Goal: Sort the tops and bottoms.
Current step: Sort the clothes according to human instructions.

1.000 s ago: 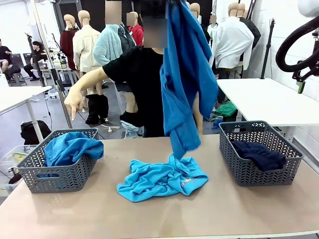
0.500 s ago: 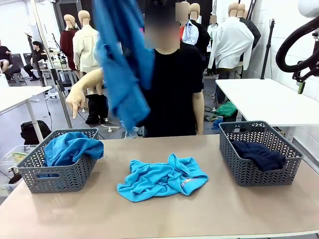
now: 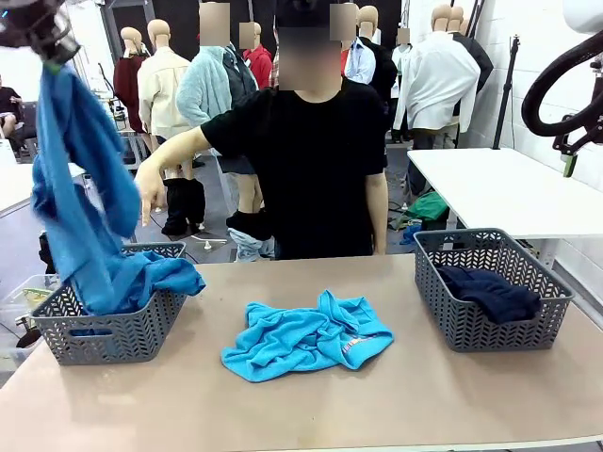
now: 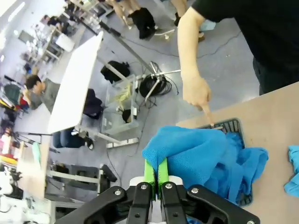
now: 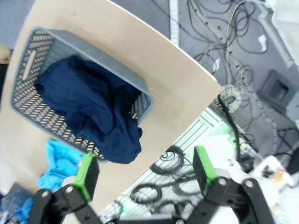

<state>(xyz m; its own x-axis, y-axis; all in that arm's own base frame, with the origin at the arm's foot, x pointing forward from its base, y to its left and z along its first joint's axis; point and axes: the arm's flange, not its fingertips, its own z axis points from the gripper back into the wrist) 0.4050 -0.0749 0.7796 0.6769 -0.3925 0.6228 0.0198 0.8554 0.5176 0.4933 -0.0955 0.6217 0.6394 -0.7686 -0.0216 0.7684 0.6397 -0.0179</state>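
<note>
My left gripper (image 3: 54, 49) is high at the far left, shut on a medium blue top (image 3: 80, 207) that hangs down into the left basket (image 3: 104, 334). In the left wrist view its green pads (image 4: 150, 171) pinch the blue top (image 4: 201, 156) above that basket (image 4: 230, 126). More blue tops (image 3: 155, 278) lie in the basket. A turquoise top (image 3: 306, 337) with a small red-white print lies crumpled mid-table. The dark navy bottoms (image 3: 490, 294) lie in the right basket (image 3: 471, 330). My right gripper (image 5: 145, 168) hangs open high above the bottoms (image 5: 93, 109).
A person in a black shirt stands at the far side, one hand (image 3: 149, 193) pointing down at the left basket; the pointing hand (image 4: 196, 91) is close to the hanging top. A white table (image 3: 509, 188) stands behind on the right. Cables lie on the floor (image 5: 224, 42).
My left gripper has swung the blue top from above the table's middle over to the left, and its lower end now rests in the left basket. The right arm has not moved.
</note>
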